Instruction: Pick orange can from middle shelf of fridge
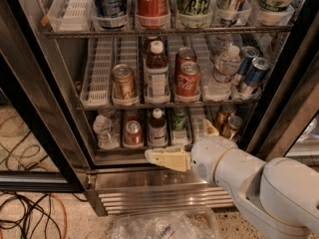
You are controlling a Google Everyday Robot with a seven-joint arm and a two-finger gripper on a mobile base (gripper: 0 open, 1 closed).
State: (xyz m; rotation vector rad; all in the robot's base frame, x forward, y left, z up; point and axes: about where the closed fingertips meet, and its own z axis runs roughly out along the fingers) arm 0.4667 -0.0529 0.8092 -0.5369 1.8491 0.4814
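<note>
The orange can (123, 82) stands upright at the front of a white ribbed lane tray on the middle shelf (99, 102) of the fridge (60, 98), left of centre. My gripper (179, 141) is below and to the right of it, in front of the bottom shelf, at the end of the white arm (249, 178). One cream finger (167, 159) points left and the other (210, 128) pokes up behind the wrist. They stand apart and hold nothing.
Right of the orange can stand a dark bottle (157, 76), two red Coca-Cola cans (187, 81), a water bottle (224, 68) and blue cans (253, 74). The bottom shelf holds cans and bottles (157, 128). Cables (30, 213) and a plastic bag (164, 225) lie on the floor.
</note>
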